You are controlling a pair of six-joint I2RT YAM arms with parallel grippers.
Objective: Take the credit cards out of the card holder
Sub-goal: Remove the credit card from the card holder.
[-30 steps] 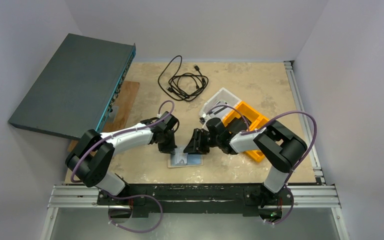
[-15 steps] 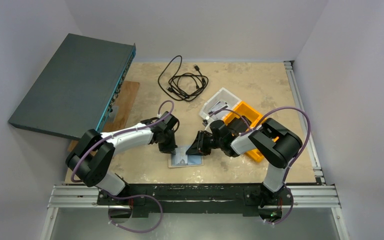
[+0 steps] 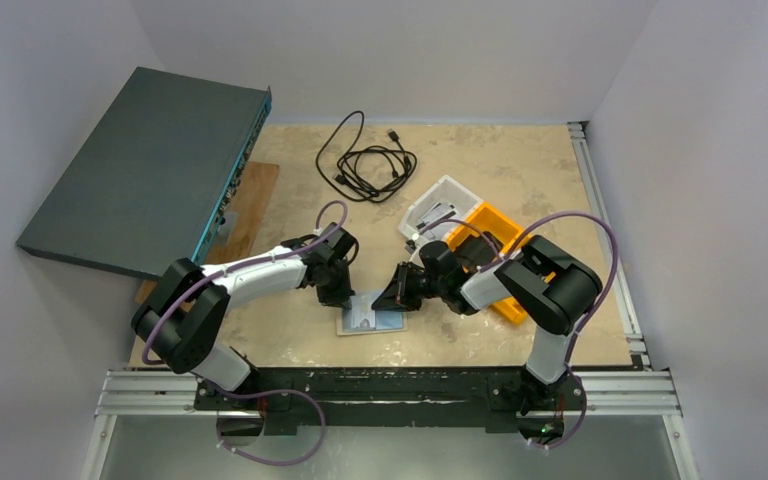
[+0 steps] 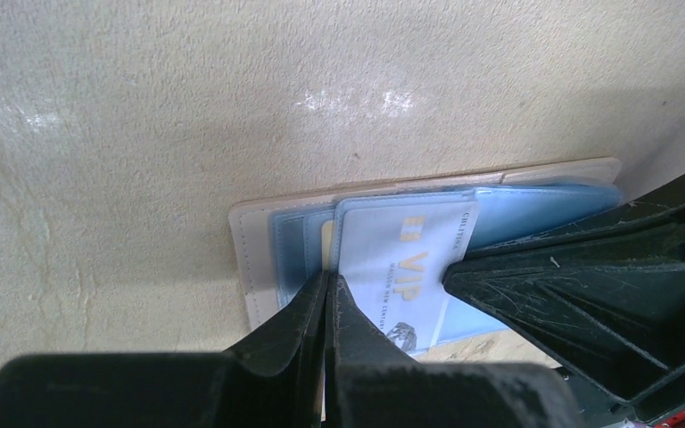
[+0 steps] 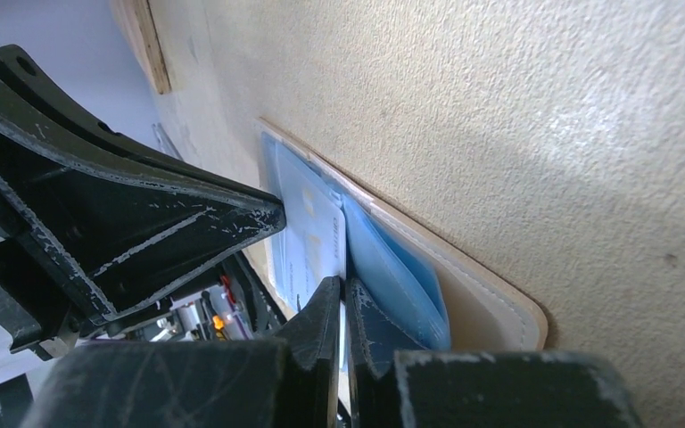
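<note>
Extracting white VIP card (image 4: 401,259): right gripper (image 5: 343,299) pinching its edge, closed left gripper (image 4: 328,285) pinning cream folding card holder (image 4: 250,259); next probably needs a level pull.

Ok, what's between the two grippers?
A white VIP card in the open card holder, between left gripper and right gripper, seen in left wrist view.

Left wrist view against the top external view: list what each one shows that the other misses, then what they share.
Only the left wrist view shows the VIP lettering on the white card and the left hand shut, its tips down on the card holder. Only the top external view shows the black cable, the white tray, the orange bin, the grey box and both whole arms. Both show the holder lying open with the right hand at the card's edge.
</note>
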